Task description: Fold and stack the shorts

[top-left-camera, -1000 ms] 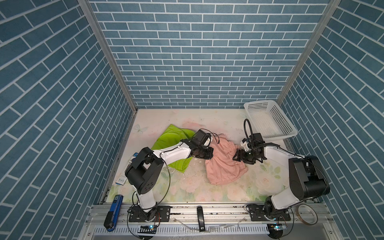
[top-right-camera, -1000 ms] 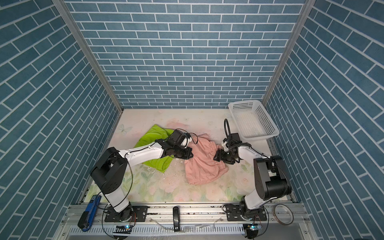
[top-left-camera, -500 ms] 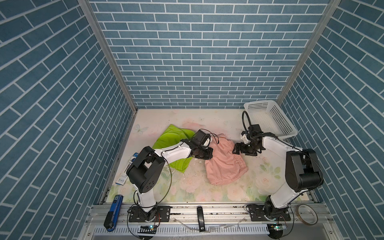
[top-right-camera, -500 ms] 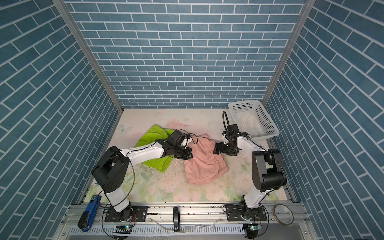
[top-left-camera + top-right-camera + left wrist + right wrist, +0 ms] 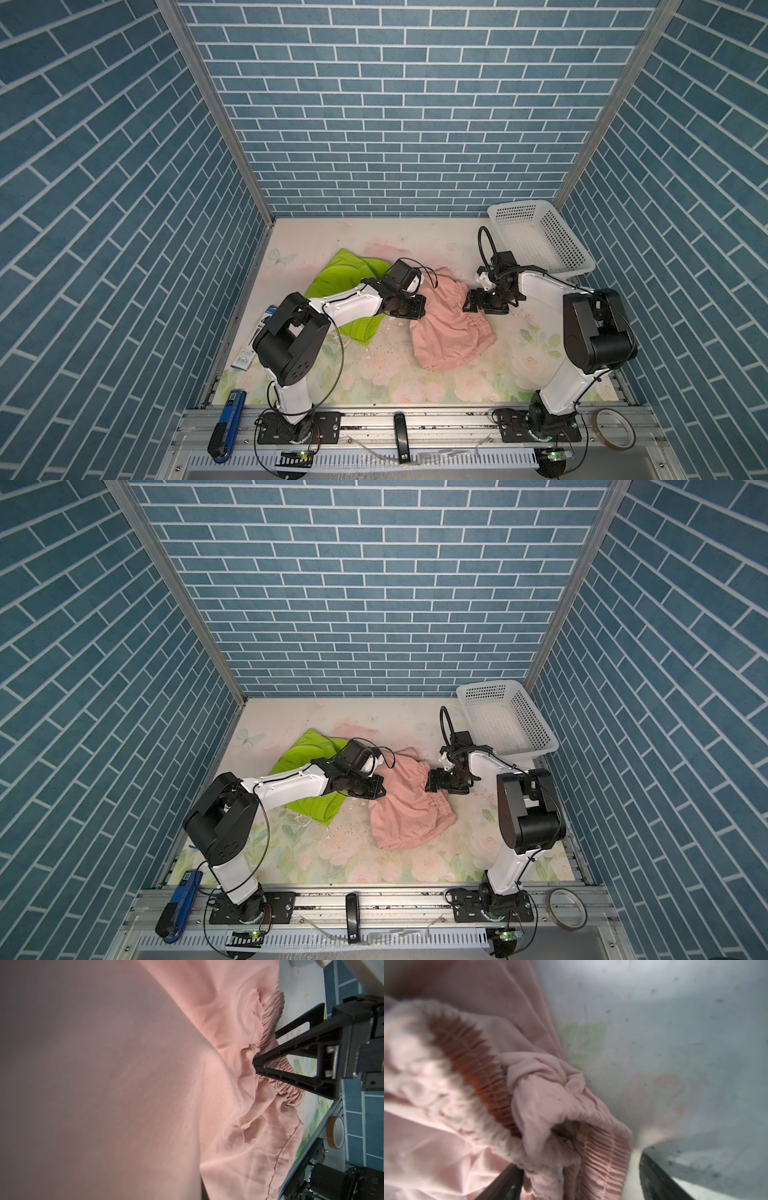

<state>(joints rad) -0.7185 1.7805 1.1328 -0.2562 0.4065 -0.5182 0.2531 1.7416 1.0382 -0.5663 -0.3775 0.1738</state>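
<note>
The salmon pink shorts [image 5: 449,336] [image 5: 409,816] lie crumpled at mid-table. My left gripper [image 5: 409,311] [image 5: 374,791] is shut on their left edge, and pink cloth [image 5: 239,1126] drapes over the left wrist view and hides the jaws. My right gripper [image 5: 471,302] [image 5: 432,785] [image 5: 579,1167] stands open at their right side. The gathered waistband [image 5: 600,1157] sits between its fingers, with a gap to one finger. The lime green shorts [image 5: 340,274] [image 5: 303,754] lie flat further left, partly under my left arm.
A white perforated basket [image 5: 519,204] [image 5: 486,683] stands at the back right corner, close behind my right arm. A tape roll [image 5: 614,428] and a blue tool [image 5: 226,419] lie on the front rail. Small packets [image 5: 245,357] rest by the left wall.
My right gripper drew back from the waistband with its jaws wider, then came in leftwards so that its fingers straddle it. The left arm has kept its hold and place.
</note>
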